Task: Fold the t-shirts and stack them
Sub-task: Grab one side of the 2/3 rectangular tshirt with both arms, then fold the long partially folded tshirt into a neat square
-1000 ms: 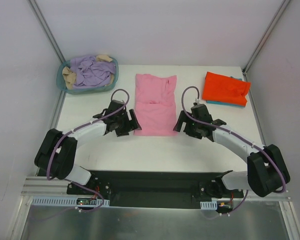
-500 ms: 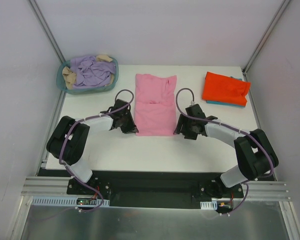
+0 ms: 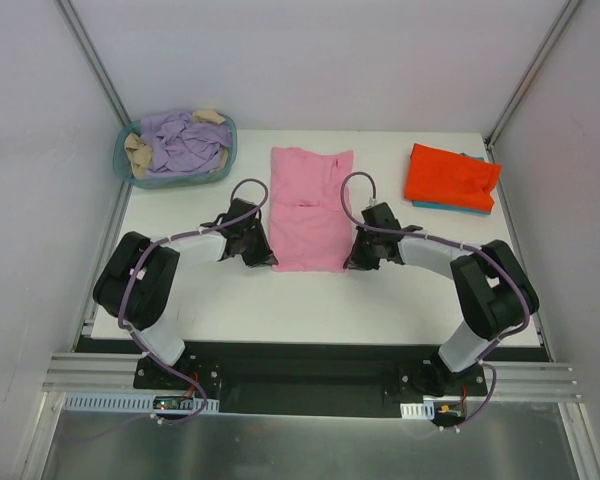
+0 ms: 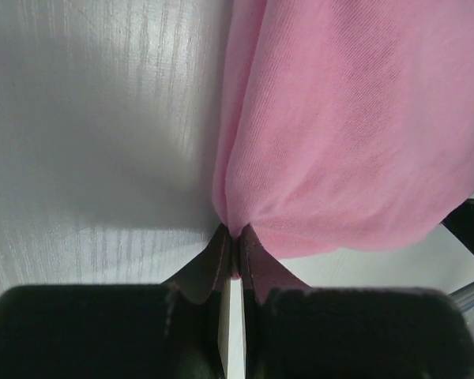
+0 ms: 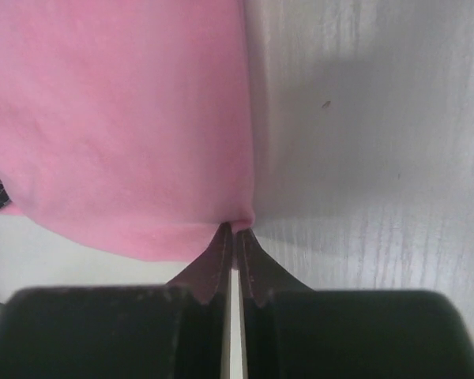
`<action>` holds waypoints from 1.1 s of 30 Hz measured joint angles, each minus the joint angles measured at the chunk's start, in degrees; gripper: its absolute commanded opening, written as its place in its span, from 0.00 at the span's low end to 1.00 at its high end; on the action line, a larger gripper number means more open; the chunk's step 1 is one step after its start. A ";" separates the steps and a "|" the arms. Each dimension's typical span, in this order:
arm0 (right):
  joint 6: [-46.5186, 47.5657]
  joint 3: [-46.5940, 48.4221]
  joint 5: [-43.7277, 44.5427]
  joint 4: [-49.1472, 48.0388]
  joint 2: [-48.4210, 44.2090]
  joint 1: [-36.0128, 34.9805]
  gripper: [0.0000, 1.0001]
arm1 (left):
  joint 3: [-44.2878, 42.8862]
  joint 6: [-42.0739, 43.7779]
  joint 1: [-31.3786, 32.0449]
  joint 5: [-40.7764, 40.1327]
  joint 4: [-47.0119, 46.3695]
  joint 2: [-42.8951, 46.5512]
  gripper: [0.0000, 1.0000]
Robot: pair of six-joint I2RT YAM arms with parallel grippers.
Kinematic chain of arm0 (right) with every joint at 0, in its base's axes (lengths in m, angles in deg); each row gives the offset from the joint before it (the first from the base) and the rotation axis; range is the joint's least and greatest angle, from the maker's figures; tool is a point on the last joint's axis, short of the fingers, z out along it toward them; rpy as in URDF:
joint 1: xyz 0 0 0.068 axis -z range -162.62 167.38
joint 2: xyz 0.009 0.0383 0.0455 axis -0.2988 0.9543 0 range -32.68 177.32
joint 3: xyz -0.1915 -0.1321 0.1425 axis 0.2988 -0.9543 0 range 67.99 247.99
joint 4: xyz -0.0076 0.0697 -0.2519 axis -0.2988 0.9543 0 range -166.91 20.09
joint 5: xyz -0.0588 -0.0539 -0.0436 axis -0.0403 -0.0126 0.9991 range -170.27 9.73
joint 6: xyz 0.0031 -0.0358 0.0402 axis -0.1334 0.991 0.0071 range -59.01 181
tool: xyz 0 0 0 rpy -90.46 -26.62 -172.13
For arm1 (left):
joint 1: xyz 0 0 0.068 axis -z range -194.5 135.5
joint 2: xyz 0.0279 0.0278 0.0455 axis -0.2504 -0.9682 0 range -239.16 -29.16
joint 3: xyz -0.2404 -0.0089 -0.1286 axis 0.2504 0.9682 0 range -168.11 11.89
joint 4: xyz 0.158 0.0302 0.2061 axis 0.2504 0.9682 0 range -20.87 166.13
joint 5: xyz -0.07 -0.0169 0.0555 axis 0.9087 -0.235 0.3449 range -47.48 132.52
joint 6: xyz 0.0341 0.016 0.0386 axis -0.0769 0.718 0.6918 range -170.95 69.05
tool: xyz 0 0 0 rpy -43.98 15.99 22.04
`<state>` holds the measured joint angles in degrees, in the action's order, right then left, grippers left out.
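On the white table [image 3: 200, 300], pink shirt [image 3: 310, 210] lies folded lengthwise, left gripper [image 4: 233, 235] and right gripper [image 5: 234, 230] clamped on its near corners; right of it, orange shirt [image 3: 450, 172] tops teal shirt [image 3: 452, 207]. Cross-fold and stacking likely remain.

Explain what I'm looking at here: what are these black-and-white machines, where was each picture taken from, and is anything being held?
These are two robot arms bolted at the near edge of a white table. The wide picture looks down from above and behind them. The two close-ups each come from a camera on one wrist, looking along that arm's two-fingered hand. On the table lie a pink t-shirt, partly folded, an orange-red t-shirt folded on top of a teal-blue t-shirt, and a round basket of loose clothes. The left hand is pinched shut on the pink t-shirt's near left corner. The right hand is pinched shut on its near right corner.
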<state>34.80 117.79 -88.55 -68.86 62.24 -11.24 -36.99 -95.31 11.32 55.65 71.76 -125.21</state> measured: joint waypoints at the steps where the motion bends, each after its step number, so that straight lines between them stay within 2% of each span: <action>1: 0.04 -0.20 -0.02 -0.22 -0.15 -0.20 0.01 | 0.44 0.00 0.02 0.02 -0.37 0.31 0.00; 4: 0.90 -3.19 -0.13 -1.05 -2.89 -1.16 0.01 | 3.72 -0.07 0.74 -0.15 -1.62 2.99 0.00; 7: 2.29 -8.26 -1.09 1.25 -9.40 -2.64 0.01 | 8.94 -0.59 3.54 -0.22 -1.86 8.20 0.00; 10: 2.73 -12.37 -1.20 5.88 -16.81 -5.75 0.01 | 15.58 -1.95 8.15 -0.61 -0.61 17.03 0.00; 16: 2.36 -15.47 -1.64 18.60 -35.34 -14.16 0.01 | 21.92 -6.08 17.31 -4.59 8.24 42.29 0.00; 19: 2.23 -15.41 -2.23 23.04 -43.60 -14.84 0.01 | 23.08 -7.69 18.93 -5.97 10.71 55.01 0.00; 22: 2.34 -14.99 -3.17 25.46 -48.74 -14.93 0.01 | 23.23 -8.22 19.26 -6.21 11.91 62.25 0.00; 27: 4.11 -7.82 -1.53 29.77 -48.24 -14.67 0.01 | 21.64 -7.15 19.58 -9.11 14.34 63.23 0.00; 33: 8.85 4.07 2.73 29.88 -39.95 -9.44 0.01 | 12.66 -3.76 19.56 -19.69 15.23 55.49 0.00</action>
<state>43.65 121.85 -85.81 -38.98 22.28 -20.68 -24.34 -99.07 30.89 35.95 87.00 -69.72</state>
